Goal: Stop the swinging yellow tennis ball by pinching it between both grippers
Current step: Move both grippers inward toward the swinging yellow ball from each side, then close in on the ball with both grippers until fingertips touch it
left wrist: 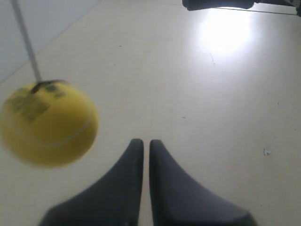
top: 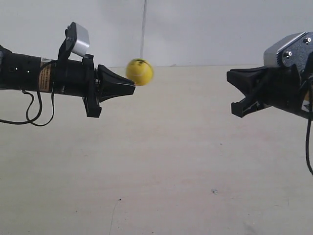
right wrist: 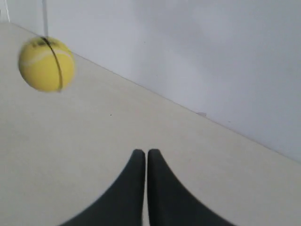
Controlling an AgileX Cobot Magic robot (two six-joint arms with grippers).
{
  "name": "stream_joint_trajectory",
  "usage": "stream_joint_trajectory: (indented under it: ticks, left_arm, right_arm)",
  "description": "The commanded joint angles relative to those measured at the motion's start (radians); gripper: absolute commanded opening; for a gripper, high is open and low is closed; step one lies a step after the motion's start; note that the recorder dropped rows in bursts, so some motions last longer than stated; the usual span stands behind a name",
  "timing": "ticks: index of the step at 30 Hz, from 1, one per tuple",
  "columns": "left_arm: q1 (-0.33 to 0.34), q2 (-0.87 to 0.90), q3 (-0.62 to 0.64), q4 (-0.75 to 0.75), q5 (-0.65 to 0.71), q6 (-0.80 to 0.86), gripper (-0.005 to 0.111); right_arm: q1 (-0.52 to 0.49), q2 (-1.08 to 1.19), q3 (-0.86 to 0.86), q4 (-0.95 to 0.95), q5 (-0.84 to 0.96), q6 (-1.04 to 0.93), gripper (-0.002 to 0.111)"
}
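The yellow tennis ball hangs in the air on a thin string, blurred by motion. The arm at the exterior view's left is my left arm. Its gripper is shut, and its tip sits just below and beside the ball without clearly touching it. In the left wrist view the ball looms large to one side of the shut left gripper. My right gripper is well off at the exterior view's right. It is also shut, with the ball small and far from its tips.
A pale tabletop lies under both arms, with a white wall behind. Black cables droop from the left arm. The right arm's end shows at the edge of the left wrist view.
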Motion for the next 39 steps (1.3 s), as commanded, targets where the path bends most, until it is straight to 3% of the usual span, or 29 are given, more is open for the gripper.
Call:
stream_joint_trajectory:
  ticks: [1, 9, 25, 33, 39]
  left_arm:
    - [-0.006, 0.003, -0.003, -0.013, -0.003, 0.017, 0.005]
    - [-0.006, 0.005, -0.003, -0.034, -0.010, 0.033, 0.005]
    - [-0.006, 0.036, -0.003, -0.087, 0.001, 0.221, 0.005]
    - [-0.006, 0.043, -0.003, -0.245, 0.001, 0.256, 0.005]
    - [-0.006, 0.043, -0.003, -0.268, 0.001, 0.305, 0.005]
  right_arm:
    - [0.006, 0.049, -0.060, 0.019, 0.069, -0.010, 0.000]
    - [0.006, 0.190, -0.127, 0.006, 0.042, 0.013, 0.000]
    - [0.006, 0.197, -0.132, -0.014, 0.043, 0.029, 0.000]
    - [0.007, 0.197, -0.132, -0.014, -0.025, 0.031, 0.000]
    - [0.007, 0.204, -0.155, -0.014, -0.020, 0.024, 0.000]
